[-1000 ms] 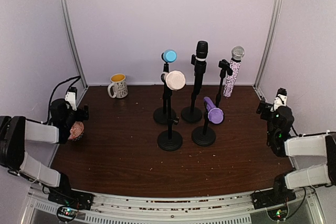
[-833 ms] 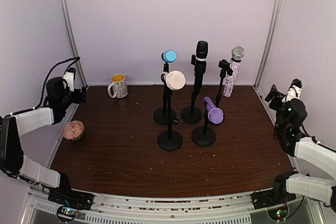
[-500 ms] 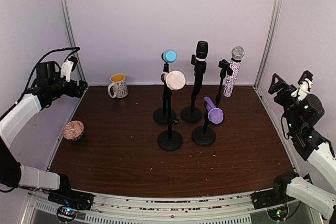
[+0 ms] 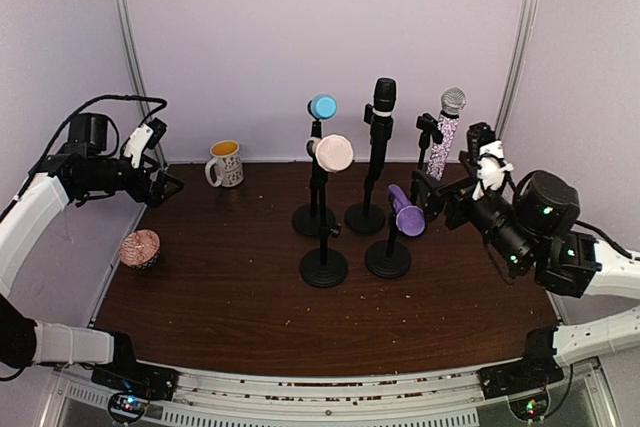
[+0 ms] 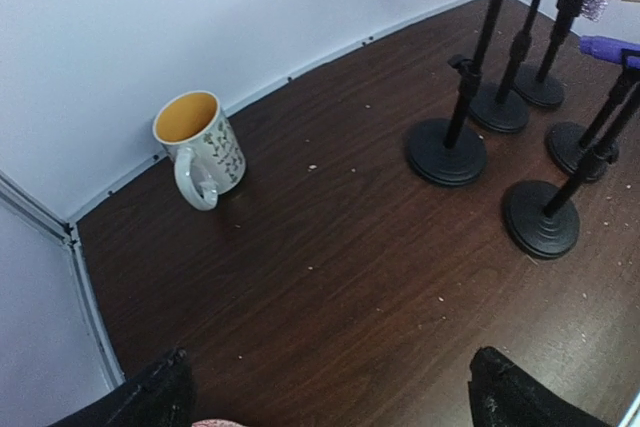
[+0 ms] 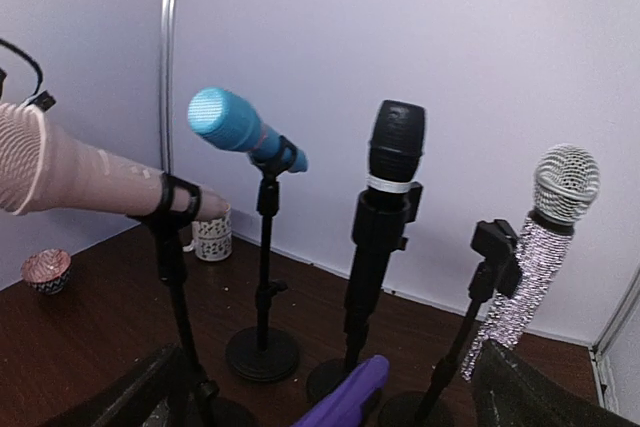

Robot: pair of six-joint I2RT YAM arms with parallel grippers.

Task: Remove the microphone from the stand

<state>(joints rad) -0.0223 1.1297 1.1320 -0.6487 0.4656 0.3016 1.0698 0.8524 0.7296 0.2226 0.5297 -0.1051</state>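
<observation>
Several microphones stand in black stands mid-table: blue (image 4: 322,106), pink (image 4: 333,152), black (image 4: 384,97), sparkly (image 4: 445,137) and a low purple one (image 4: 407,214). My right gripper (image 4: 450,165) hovers open just right of the purple microphone (image 6: 350,397), facing the group. In the right wrist view the blue microphone (image 6: 235,125), the black one (image 6: 395,147) and the sparkly one (image 6: 545,237) rise ahead, and nothing is gripped. My left gripper (image 4: 165,185) hangs open high at the far left. In its wrist view the left gripper (image 5: 335,392) holds nothing, with the stand bases (image 5: 445,150) at the right.
A patterned mug (image 4: 225,163) with a yellow inside sits at the back left by the wall, also seen as the mug (image 5: 200,147). A small pink ribbed bowl (image 4: 139,248) lies near the left edge. Metal frame posts (image 4: 130,57) stand at the back corners.
Both arms rose from their folded poses at the table's sides. The right arm swung inward to the stands. The left arm lifted and turned toward the table. Both grippers stayed open.
</observation>
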